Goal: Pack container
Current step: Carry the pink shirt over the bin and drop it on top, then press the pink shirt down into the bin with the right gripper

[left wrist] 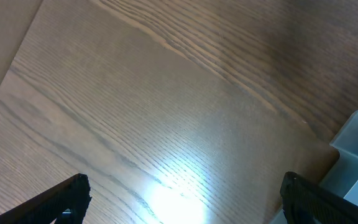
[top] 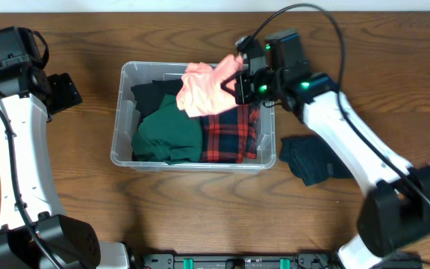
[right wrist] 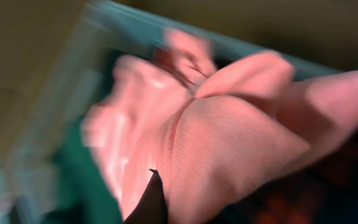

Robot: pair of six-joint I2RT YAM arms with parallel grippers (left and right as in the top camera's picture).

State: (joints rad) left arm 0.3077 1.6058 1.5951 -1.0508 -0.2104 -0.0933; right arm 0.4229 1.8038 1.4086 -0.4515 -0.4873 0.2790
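The container (top: 119, 134) sits mid-desk, somewhat toward the far edge, and it looks well on its way to full. A green cloth (top: 170, 134), a red plaid cloth (top: 230, 134) and a black cloth (top: 151, 93) lie inside. The right claw (top: 236, 81) is clamped on a pink cloth (top: 204, 88), which hangs over the far right part of the container, not yet let go. One dark cloth (top: 316, 158) lies on the desk (top: 200, 217) toward the right edge, just beside the container; I judge that it goes in last. The left claw (left wrist: 185, 186) hovers with fingers wide apart over bare wood toward the left edge, holding nothing.
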